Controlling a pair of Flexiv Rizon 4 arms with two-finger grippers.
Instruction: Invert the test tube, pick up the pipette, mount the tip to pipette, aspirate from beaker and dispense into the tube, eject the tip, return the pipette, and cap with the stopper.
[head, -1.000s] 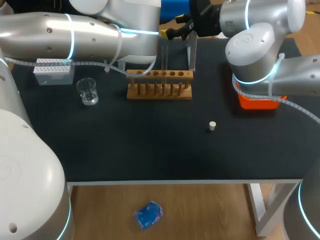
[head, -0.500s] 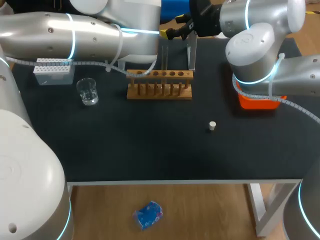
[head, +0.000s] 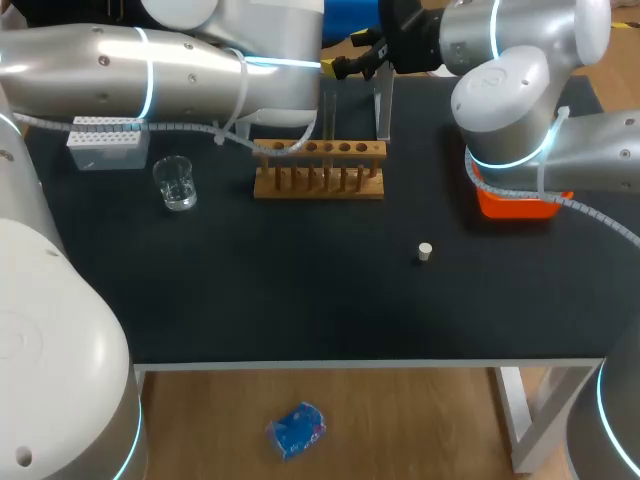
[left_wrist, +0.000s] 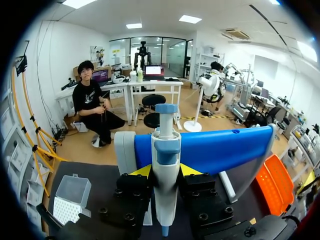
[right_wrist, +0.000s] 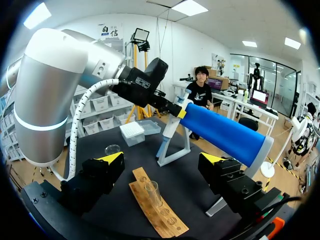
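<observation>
The front half of the black table (head: 300, 300) is open; only a small white stopper (head: 425, 251) stands there, toward the right edge. Further back, a wooden rack (head: 318, 168) blocks the middle, with a clear glass beaker (head: 177, 183) and a white tip box (head: 105, 143) near the left edge and an orange bin (head: 515, 203) near the right edge. Bare lanes run on either side of the rack. An upright glass test tube (right_wrist: 152, 192) rises from the rack, ahead of the widely spread right fingers (right_wrist: 110, 159). A white-and-blue pipette (left_wrist: 165, 170) fills the gap between the left fingers (left_wrist: 142, 171). Two silver arms (head: 150, 75) crowd the back edge.
</observation>
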